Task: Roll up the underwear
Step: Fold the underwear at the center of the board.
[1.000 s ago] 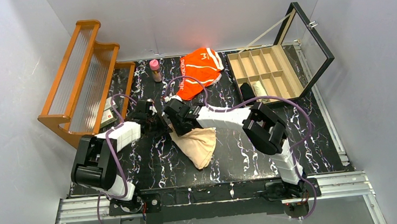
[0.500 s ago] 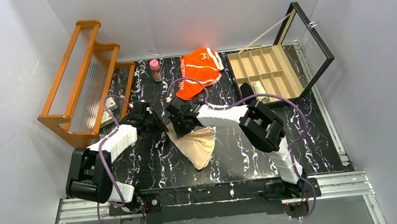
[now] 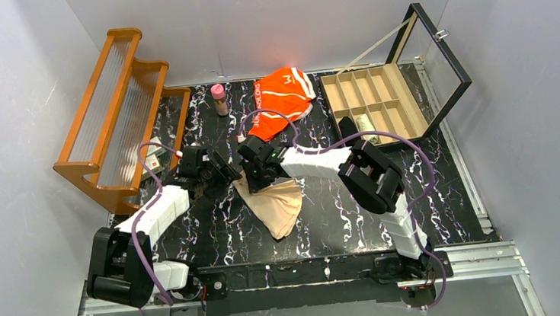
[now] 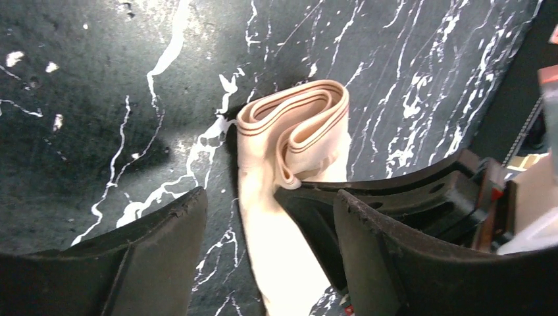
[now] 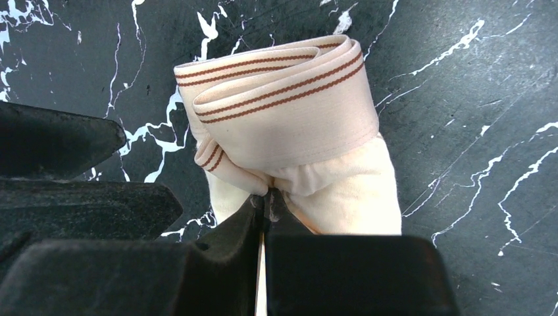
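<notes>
Tabletop [image 3: 328,215] bears two garments: beige underwear [image 3: 277,204], orange underwear [image 3: 283,96].

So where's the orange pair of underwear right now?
In the top view the orange underwear lies at the far middle of the table, between the small pink bottle on its left and the wooden compartment box on its right.

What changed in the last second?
The left arm stretched out, its elbow swinging toward the near-left corner; the left tool, open, lifted away from the folded waistband. The right tool, shut on the beige underwear, stayed nearly still, cloth with it. No new grasp visible, but the left tool opened. The orange underwear, pink bottle, wooden rack and compartment box stayed put.
</notes>
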Motion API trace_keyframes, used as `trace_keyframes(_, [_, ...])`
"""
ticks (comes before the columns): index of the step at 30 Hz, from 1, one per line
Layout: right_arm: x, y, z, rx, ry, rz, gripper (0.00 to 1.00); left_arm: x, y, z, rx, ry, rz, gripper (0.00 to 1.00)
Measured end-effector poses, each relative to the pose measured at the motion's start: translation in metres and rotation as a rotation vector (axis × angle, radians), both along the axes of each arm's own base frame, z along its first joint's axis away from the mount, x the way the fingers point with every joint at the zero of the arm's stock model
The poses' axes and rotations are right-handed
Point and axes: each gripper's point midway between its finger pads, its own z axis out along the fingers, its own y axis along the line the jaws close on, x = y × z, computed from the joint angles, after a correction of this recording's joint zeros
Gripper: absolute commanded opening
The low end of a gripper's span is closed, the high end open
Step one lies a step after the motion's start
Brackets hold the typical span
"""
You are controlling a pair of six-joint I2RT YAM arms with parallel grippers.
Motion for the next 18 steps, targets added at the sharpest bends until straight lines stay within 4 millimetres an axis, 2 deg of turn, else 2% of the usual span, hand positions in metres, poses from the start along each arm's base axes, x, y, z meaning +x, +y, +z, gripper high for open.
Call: trace_keyframes(18, [0.000,0.001,0.000,0.025,0.002,-0.003,0.11,0.014,-0.018,0.000,-0.144,-0.008,0.067,0.73])
